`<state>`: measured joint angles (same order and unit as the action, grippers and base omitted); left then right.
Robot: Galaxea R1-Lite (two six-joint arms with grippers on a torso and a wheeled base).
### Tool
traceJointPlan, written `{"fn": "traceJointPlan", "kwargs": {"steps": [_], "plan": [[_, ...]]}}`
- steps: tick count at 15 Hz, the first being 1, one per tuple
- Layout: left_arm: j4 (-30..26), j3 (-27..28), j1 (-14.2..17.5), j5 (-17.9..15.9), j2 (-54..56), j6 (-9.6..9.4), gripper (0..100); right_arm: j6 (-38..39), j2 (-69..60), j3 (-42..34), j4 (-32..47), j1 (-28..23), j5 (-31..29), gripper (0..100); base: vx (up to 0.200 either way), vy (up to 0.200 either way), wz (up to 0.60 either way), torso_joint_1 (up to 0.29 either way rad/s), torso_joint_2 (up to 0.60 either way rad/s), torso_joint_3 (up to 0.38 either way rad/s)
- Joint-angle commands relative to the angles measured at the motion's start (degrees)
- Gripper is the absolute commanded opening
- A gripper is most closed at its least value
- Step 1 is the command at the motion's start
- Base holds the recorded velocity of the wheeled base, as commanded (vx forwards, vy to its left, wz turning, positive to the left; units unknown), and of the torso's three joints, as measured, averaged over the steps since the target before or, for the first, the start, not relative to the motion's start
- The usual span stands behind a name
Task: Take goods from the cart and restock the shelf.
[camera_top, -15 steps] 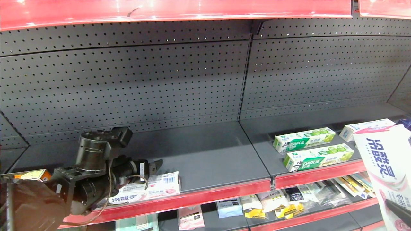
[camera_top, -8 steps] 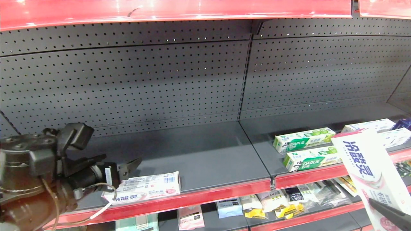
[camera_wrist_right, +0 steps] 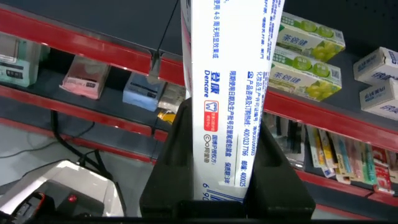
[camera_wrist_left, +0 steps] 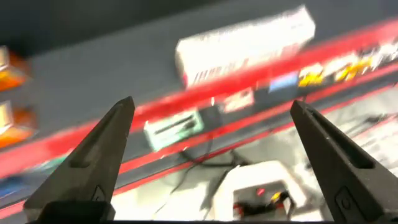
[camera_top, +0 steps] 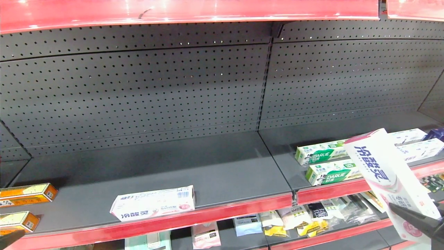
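Note:
A white-and-pink toothpaste box (camera_top: pixel 152 203) lies flat near the front edge of the grey shelf (camera_top: pixel 215 173), left of centre. In the left wrist view my left gripper (camera_wrist_left: pixel 212 104) hangs open and empty, back from the shelf, with that same box (camera_wrist_left: pixel 245 43) beyond its fingers. My right gripper (camera_top: pixel 416 222) at the lower right is shut on the lower end of a second white-and-pink toothpaste box (camera_top: pixel 388 173), which tilts upright in front of the shelf's right bay. The right wrist view shows this box (camera_wrist_right: pixel 230 93) clamped between the fingers (camera_wrist_right: pixel 177 162).
Two green toothpaste boxes (camera_top: pixel 327 152) (camera_top: pixel 333 172) and white boxes (camera_top: pixel 418 149) lie on the right bay. Orange boxes (camera_top: pixel 27 192) (camera_top: pixel 17 220) sit at the far left. A lower shelf (camera_top: pixel 312 215) holds several packets. A perforated back panel (camera_top: pixel 156 86) closes the shelf.
My left arm has pulled back up and left off the shelf, leaving the toothpaste box lying there. My right gripper has carried its box to the left, nearer the shelf.

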<state>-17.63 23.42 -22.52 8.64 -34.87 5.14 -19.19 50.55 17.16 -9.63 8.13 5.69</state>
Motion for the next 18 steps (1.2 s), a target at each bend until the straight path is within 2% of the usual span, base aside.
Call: {"fn": "traceJointPlan", "kwargs": {"steps": [1,2,6,9,13,18], "plan": [[-11.5,3.1,0.2,1.6,17.7,-4.62,100,-0.1,1.3,0.2,0.0,0.7,0.0,0,0.000,0.000,0.60,-0.002,0.00,-0.007],[-12.6,2.8,0.2,3.5,19.7,-6.37,100,-0.1,1.4,0.2,0.0,1.8,0.0,0,0.000,0.000,0.60,0.002,0.00,0.002],[-12.4,2.5,0.2,3.7,19.7,-8.13,100,-0.1,2.0,0.3,0.0,1.9,0.0,0,0.000,0.000,0.60,0.004,0.00,0.002],[-12.4,2.2,0.2,3.7,19.7,-8.22,100,-0.1,2.0,0.7,-0.1,2.0,0.0,0,0.000,0.000,0.60,0.004,0.00,0.004],[-12.5,1.4,0.2,3.7,22.9,-8.13,100,-1.9,4.7,2.4,-0.2,1.9,-0.2,0,0.000,0.000,0.00,0.000,0.00,0.000],[-13.9,-3.9,0.2,4.6,33.3,-8.13,100,-2.4,20.0,13.3,-1.1,4.3,0.2,0,0.000,0.000,0.00,0.000,0.00,0.000]]}}
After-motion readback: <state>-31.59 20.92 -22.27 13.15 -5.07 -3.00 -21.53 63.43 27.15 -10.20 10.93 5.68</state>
